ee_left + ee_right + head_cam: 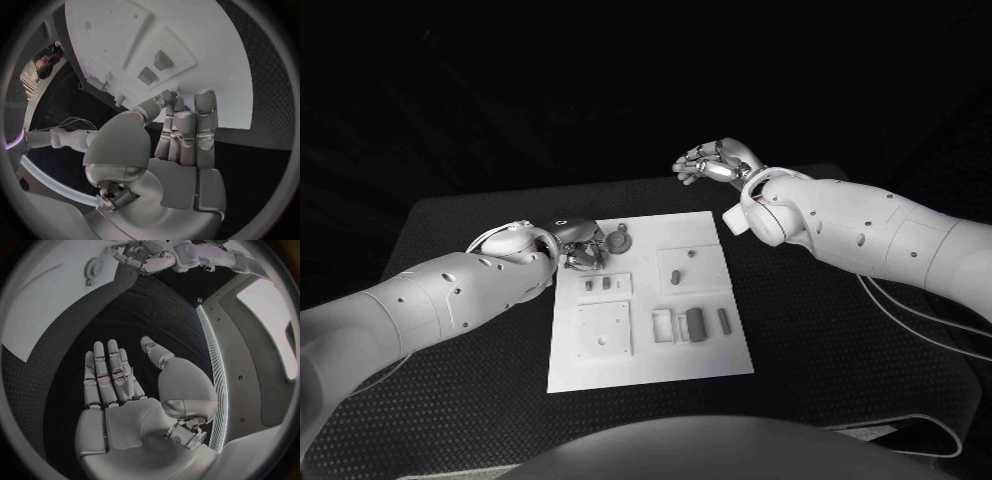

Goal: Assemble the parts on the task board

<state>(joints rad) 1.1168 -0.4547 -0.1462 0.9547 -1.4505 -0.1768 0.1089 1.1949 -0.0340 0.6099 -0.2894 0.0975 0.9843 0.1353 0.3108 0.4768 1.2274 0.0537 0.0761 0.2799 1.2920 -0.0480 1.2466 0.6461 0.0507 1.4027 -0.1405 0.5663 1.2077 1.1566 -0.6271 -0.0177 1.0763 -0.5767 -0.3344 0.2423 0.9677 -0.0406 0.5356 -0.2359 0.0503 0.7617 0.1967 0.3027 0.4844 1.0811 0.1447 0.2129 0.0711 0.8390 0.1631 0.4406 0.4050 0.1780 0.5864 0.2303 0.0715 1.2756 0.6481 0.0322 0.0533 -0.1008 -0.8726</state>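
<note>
Fingers (187, 135) of the left hand (577, 248) curl in toward the thumb, empty, tips over the white task board (646, 365); right hand (715, 163) spread flat, empty; grey parts (694, 322) lie beyond.

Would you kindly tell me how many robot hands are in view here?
2. The left hand is at the task board's far left corner, beside a round part; the right hand hovers beyond the board's far edge, holding nothing.

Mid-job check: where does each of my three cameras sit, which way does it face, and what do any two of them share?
Head view: on the robot's head, looking down at the task board; both arms show.
Left wrist view: behind the left hand, facing the board's near edge.
Right wrist view: behind the right hand, held flat over the black table.
Shared: head and right wrist views both show the left hand.
</note>
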